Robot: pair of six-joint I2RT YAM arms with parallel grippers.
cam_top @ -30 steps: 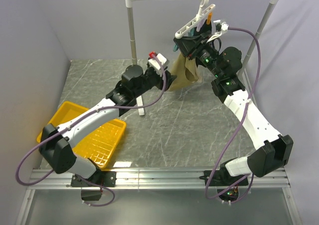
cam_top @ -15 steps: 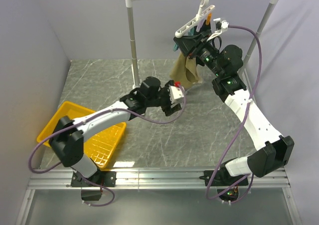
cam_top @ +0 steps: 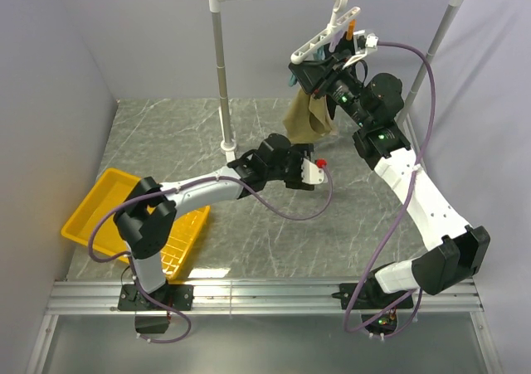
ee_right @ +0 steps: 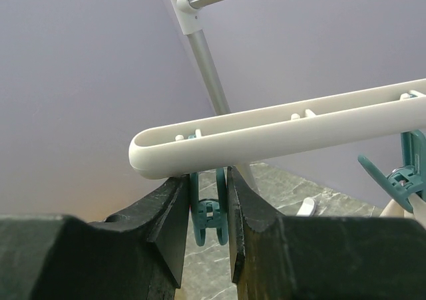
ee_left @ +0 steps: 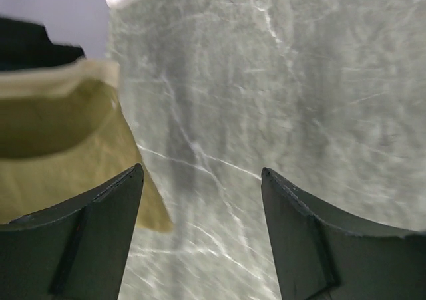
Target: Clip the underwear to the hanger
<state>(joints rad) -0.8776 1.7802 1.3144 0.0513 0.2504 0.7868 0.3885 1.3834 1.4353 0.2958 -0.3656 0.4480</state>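
Readable text: none in any view.
hanger (ee_right: 279, 124): plain white bar, no lettering legible.
teal clip (ee_right: 210, 213): no mark or number legible.
underwear (ee_left: 60, 134): plain tan fabric, no tag or print legible.

Lavender walls (cam_top: 50, 75) enclose a grey marbled tabletop (cam_top: 348, 233).
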